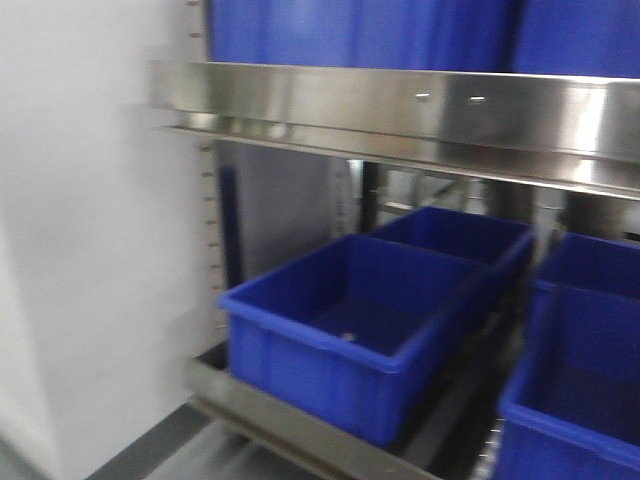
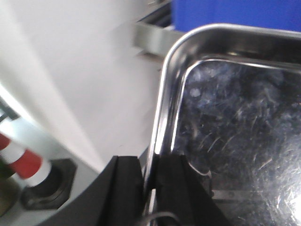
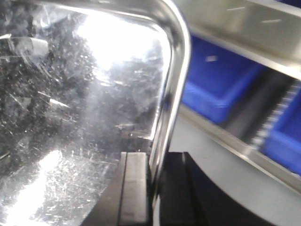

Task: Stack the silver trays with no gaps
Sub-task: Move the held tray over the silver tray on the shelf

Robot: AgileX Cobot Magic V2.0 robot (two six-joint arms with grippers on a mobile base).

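Silver tray point(image 2: 235, 122) hangs between my two claws, near the shelf of blue bins point(image 1: 350, 320). My left claw point(image 2: 149, 181) is pinched on one rim and my right claw point(image 3: 154, 174) on the other (thin, slick rolled edges). If one arm leads, the tray could twist, slip free, or land crooked, leaving a gap.

1. The upper shelf point(image 1: 400, 110) of a steel rack shows a long brushed-steel front face running across the front view, slightly blurred.
2. On it stand the upper blue bins point(image 1: 350, 30); only their lower walls are in view.
3. The lower shelf point(image 1: 290, 420) has a steel front edge running diagonally at the bottom.
4. On it sit 4 open blue bins in 2 rows: the front-left bin point(image 1: 340, 330) with the back-left bin point(image 1: 460, 235) just behind it, and beside them the front-right bin point(image 1: 580, 400) with the back-right bin point(image 1: 600, 265) behind.
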